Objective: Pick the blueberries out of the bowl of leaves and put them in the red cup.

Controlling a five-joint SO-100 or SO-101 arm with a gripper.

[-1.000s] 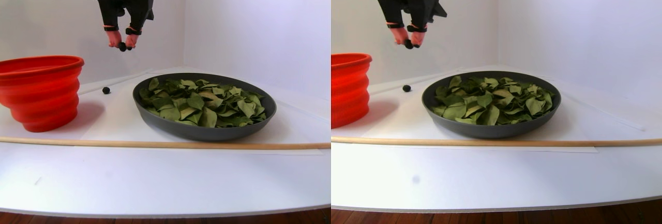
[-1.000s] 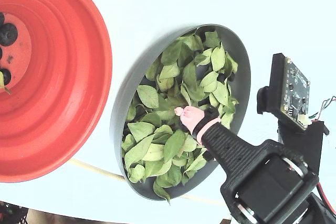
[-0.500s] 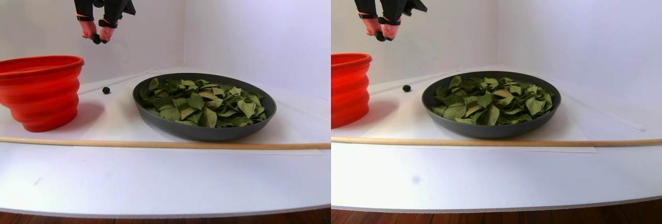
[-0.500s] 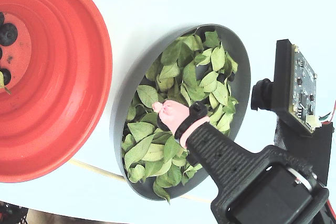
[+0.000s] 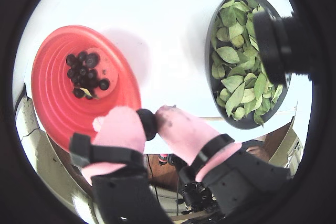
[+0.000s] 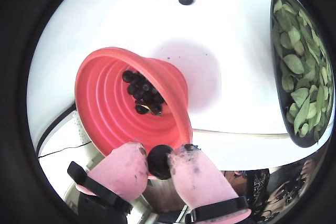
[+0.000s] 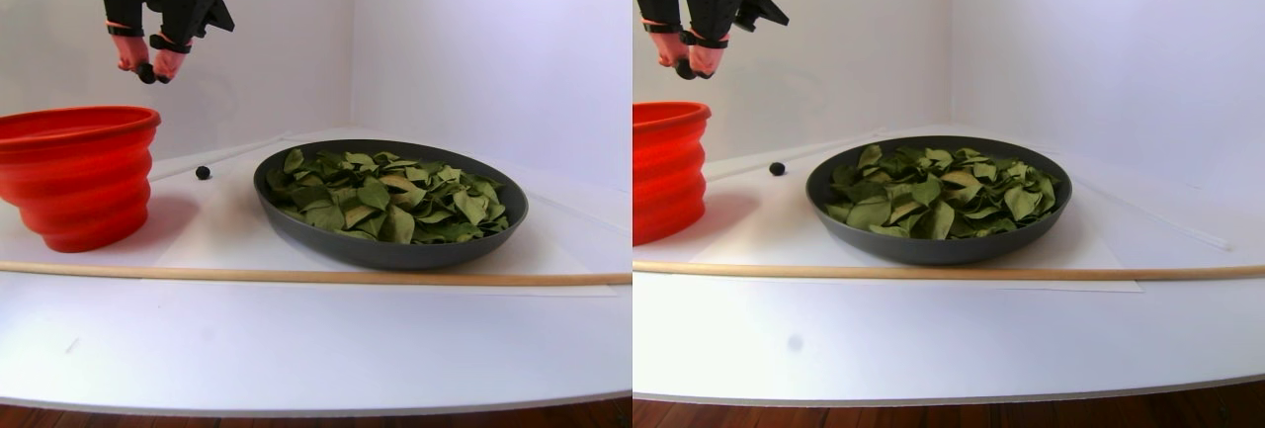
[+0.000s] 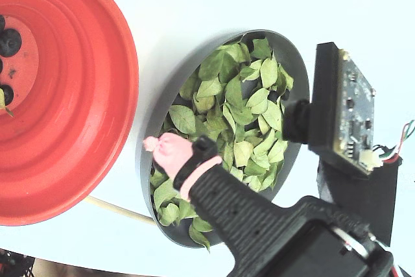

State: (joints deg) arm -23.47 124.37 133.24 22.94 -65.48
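Note:
My gripper (image 5: 147,124) has pink-padded fingers and is shut on one dark blueberry (image 6: 160,162). In the stereo pair view the gripper (image 7: 148,74) hangs high above the right rim of the red cup (image 7: 79,181). Several blueberries (image 5: 84,74) lie on the cup's bottom (image 6: 142,90). In the fixed view the gripper (image 8: 159,147) shows over the left rim of the grey bowl (image 8: 152,128), and the held berry is hidden there. The bowl (image 7: 395,250) is filled with green leaves (image 7: 390,196); a dark berry shows among them near the right side.
One loose blueberry (image 7: 203,172) lies on the white table behind the gap between cup and bowl. A thin wooden stick (image 7: 296,275) runs across the table in front of both. White walls close the back and right.
The gripper has carried the blueberry left, from above the bowl's left edge to above the cup's right rim. It stays shut on the berry.

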